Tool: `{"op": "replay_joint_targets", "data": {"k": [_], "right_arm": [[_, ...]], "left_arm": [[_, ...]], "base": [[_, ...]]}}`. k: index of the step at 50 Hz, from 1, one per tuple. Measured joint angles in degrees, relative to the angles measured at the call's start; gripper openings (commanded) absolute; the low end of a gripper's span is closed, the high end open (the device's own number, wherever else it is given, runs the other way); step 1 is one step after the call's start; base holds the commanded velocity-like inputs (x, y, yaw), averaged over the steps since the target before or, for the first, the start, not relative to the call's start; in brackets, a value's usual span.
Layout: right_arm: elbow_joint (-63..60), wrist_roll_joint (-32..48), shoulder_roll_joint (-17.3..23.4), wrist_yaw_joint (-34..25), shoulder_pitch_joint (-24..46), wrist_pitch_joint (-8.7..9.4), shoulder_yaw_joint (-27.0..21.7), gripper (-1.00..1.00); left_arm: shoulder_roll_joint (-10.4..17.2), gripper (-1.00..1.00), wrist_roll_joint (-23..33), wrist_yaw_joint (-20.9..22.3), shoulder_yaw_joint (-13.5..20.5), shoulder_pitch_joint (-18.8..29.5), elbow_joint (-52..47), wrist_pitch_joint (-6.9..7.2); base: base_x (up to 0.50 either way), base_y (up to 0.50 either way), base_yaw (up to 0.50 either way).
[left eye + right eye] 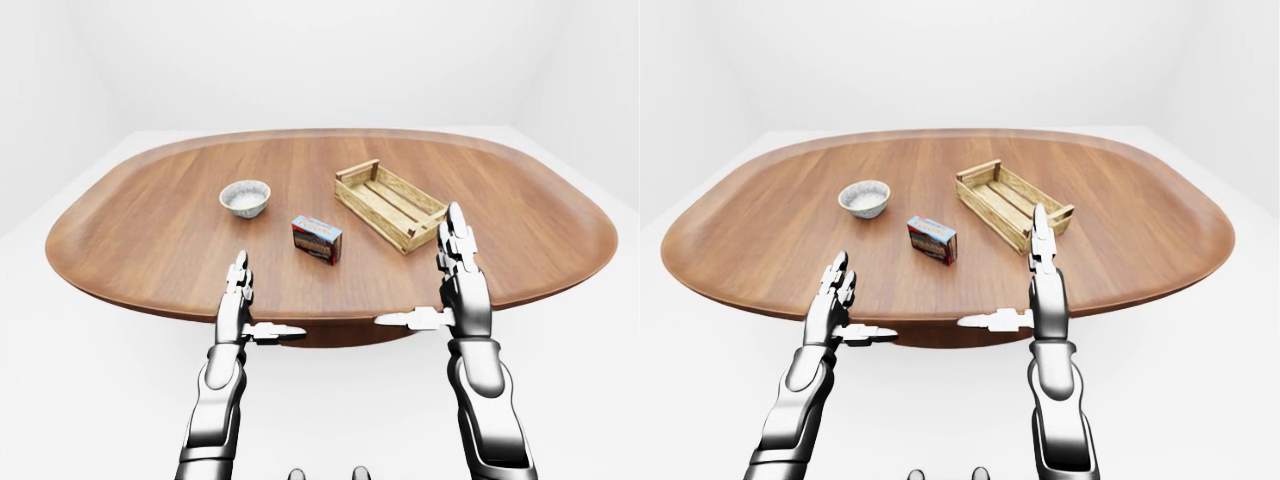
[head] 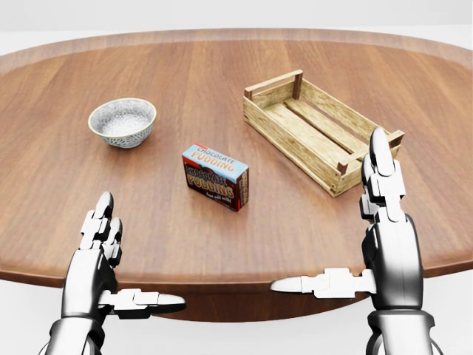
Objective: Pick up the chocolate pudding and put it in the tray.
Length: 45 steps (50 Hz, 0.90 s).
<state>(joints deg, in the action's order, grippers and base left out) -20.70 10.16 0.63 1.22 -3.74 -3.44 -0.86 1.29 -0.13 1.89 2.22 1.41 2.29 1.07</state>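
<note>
Nothing is done yet. The pudding (image 2: pixel 216 177) sits untouched on the table (image 2: pixel 222 59) at frame centre, with the tray (image 2: pixel 322 129) empty at upper right. Our left hand (image 2: pixel 103 248) and right hand (image 2: pixel 369 229) hover at the bottom edge, fingers spread, holding nothing; reach, grasp and placing all remain.

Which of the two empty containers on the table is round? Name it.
The small white patterned ceramic bowl, at the head view's left. The other, the slatted wooden tray at right, is rectangular with straight walls.
</note>
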Motion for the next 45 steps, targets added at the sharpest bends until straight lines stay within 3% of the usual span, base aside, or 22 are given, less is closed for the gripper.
{"op": "replay_joint_targets", "data": {"k": [10, 20, 39, 45], "right_arm": [[-0.1, 0.0, 0.0, 0.0, 0.0, 0.08, 0.0, 1.0], [1.0, 0.0, 0.0, 0.1, -0.2, -1.19, 0.1, 1.0], [0.4, 0.0, 0.0, -0.2, 0.0, -0.29, 0.0, 1.0], [0.8, 0.0, 0.0, -0.2, -0.1, -0.73, 0.1, 1.0]], "left_arm": [[0.0, 1.0, 0.0, 0.0, 0.0, 0.0, 0.1, -0.09], [0.0, 1.0, 0.0, 0.0, 0.0, 0.0, 0.1, -0.12], [0.0, 1.0, 0.1, -0.1, 0.0, 0.2, 0.7, -0.49], [0.0, 1.0, 0.2, -0.1, 0.0, 0.1, 0.5, -0.33]], "base": [[0.19, 0.0, 0.0], [0.19, 0.0, 0.0], [0.19, 0.0, 0.0], [0.19, 0.0, 0.0]]}}
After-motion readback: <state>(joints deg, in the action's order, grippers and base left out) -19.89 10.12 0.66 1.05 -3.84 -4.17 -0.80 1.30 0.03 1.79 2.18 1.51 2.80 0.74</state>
